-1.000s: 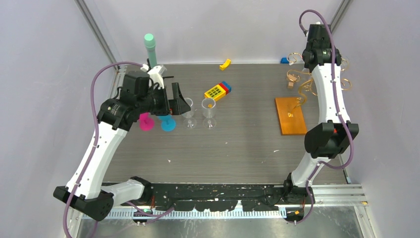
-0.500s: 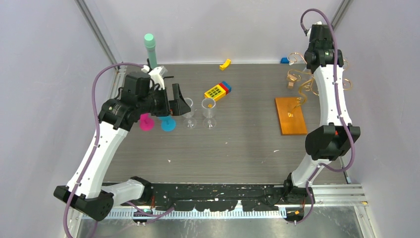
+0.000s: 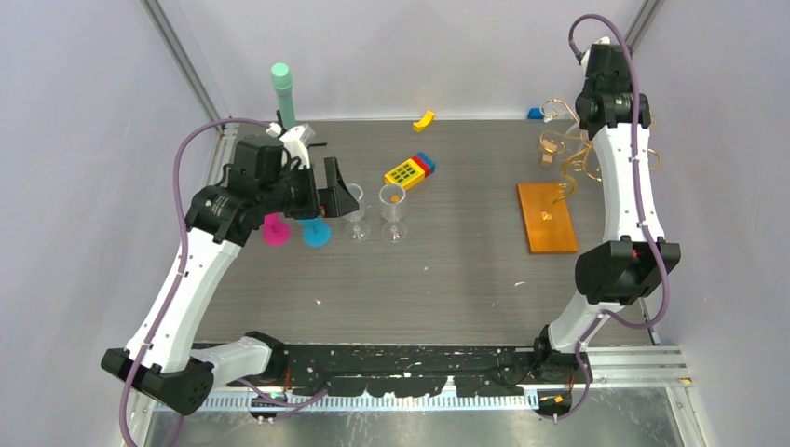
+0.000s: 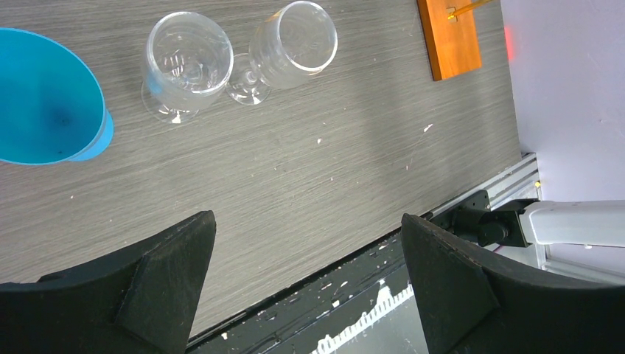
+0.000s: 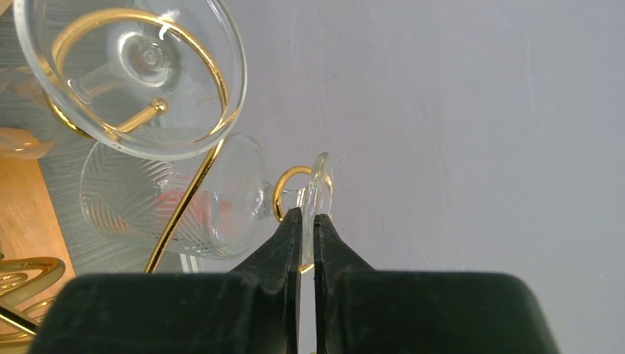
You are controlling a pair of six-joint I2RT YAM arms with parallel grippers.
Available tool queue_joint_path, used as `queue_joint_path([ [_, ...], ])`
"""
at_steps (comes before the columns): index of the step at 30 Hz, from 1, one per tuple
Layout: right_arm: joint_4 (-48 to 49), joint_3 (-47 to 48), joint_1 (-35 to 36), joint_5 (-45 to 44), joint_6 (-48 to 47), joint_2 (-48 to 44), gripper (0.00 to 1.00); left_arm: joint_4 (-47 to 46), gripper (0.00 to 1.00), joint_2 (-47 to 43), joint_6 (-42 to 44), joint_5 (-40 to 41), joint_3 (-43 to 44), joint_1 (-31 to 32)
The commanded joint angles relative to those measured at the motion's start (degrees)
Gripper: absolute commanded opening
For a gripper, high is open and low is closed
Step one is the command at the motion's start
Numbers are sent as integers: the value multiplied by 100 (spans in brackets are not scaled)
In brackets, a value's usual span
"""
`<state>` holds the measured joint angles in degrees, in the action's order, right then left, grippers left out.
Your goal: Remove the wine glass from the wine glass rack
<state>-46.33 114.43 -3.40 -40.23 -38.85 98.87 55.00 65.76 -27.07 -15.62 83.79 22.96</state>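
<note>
The right gripper (image 5: 306, 221) is pinching: its two black fingers (image 5: 289, 240) are drawn almost together on the thin edge of the wine glass (image 5: 221, 203), gripping it by the rim of its round foot. The glass is hanging from a curled gold arm of the wine glass rack (image 5: 188, 193) and is not yet off it (its stem is sitting in a small gold loop just beside the fingertips). Just beside it, a second hanging glass (image 5: 133, 66) is sitting inside a larger gold spiral, its foot facing the wrist camera.

From overhead, the right arm is reaching up to the far right corner, over the rack's spirals. The rack's wooden base (image 3: 547, 216) is lying flat on the table (image 3: 447, 279), nearer the arms.

The left gripper (image 4: 306, 251) is standing wide open, holding nothing, and hovering above the left part of the table. Below it a clear goblet (image 4: 184, 63) and another clear one (image 4: 295, 44) are standing close together, feet touching or nearly so. A blue cup (image 4: 44, 96) is standing just to their left.
</note>
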Motion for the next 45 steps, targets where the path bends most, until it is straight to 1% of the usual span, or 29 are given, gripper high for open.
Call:
queue_joint_path([
  [1, 214, -100, 41, -665, -293, -36, 0, -174, 100, -101, -36, -25, 6, -11],
  [9, 1150, -428, 41, -1245, -850, -256, 0, -179, 100, -83, -18, -33, -7, -11],
  [13, 1568, -645, 41, -1368, -1170, -381, 0, -187, 100, -82, -18, -38, -28, -11],
  [17, 1773, -816, 41, -1384, -1379, -469, 0, -167, 100, -89, 6, -60, -12, -11],
  [28, 1701, -1331, 85, -1314, -1374, -990, 0, -189, 100, -116, 18, -87, -80, -11],
  [32, 1585, -1386, 156, -1249, -1335, -1120, 0, -200, 99, -122, 7, -108, -86, -11],
  [37, 1372, -1429, 320, -957, -1262, -1261, 0, -199, 100, -142, -9, -108, -99, -11],
  [39, 1317, -1455, 337, -821, -1234, -1292, 0, -195, 100, -146, -9, -108, -108, -11],
  [44, 1341, -1434, 340, -822, -1271, -1193, 0, -195, 100, -158, -17, -113, -116, -11],
  [45, 1388, -1437, 476, -856, -1311, -1168, 0, -196, 100, -160, -18, -109, -124, -11],
])
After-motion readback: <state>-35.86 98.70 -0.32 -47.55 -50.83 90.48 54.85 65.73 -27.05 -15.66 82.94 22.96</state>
